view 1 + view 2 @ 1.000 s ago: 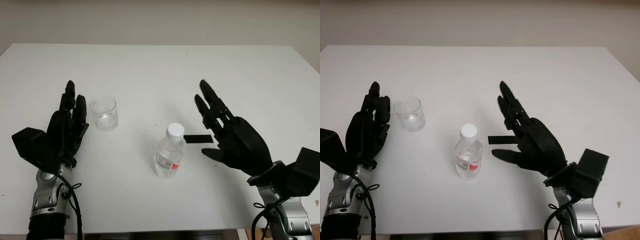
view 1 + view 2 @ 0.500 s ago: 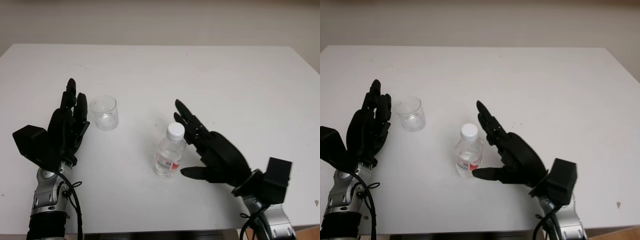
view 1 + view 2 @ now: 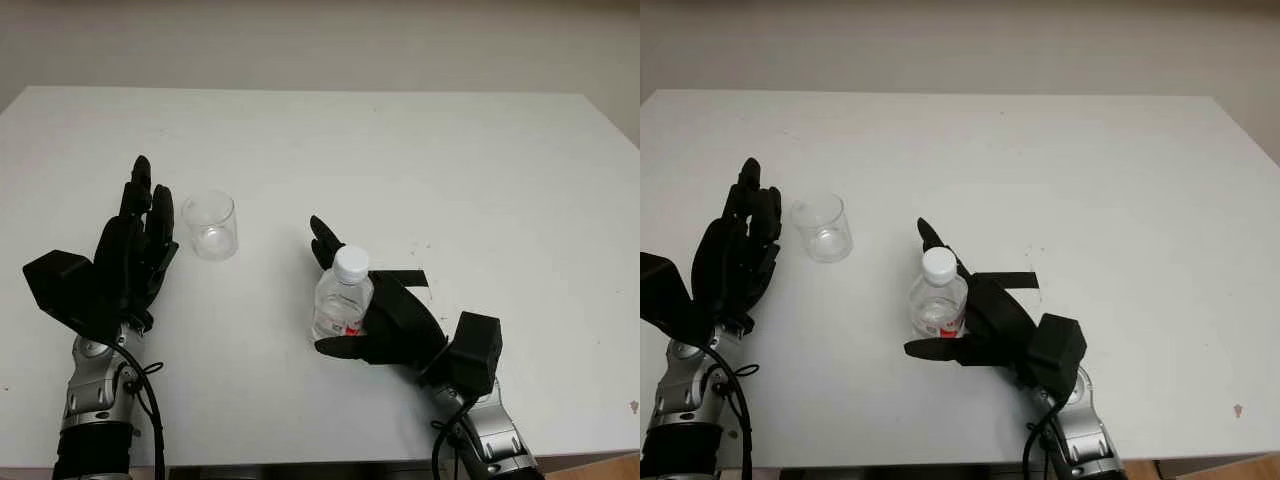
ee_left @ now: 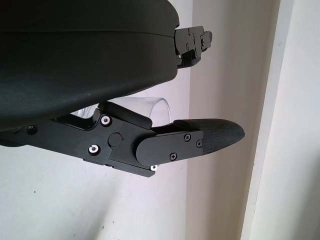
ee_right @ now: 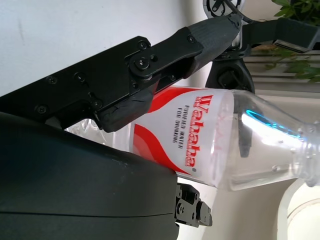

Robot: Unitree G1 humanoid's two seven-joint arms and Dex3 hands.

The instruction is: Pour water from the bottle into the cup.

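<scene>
Our left hand (image 3: 135, 255) is up at the table's left side, open, holding nothing. Just beside it, to the right, sits the cup (image 3: 209, 225), clear, upright, mouth up, nothing in it that we can see.

Next, near the middle of the table (image 3: 400, 140), stands the bottle (image 3: 342, 300). It's upright, long way pointing up, white cap on top, red label on its side.

Our right hand (image 3: 375, 315) is open round the bottle from the right side. In the right wrist view the fingers (image 5: 165, 52) are at the label w/ the palm on the other side, but we think the hold isn't on yet.

The cup is up & to the left of the bottle, well apart. So the bottle must lift, go left, then tip its cap toward the cup. The cap looks on, so that's a worry for pouring.
</scene>
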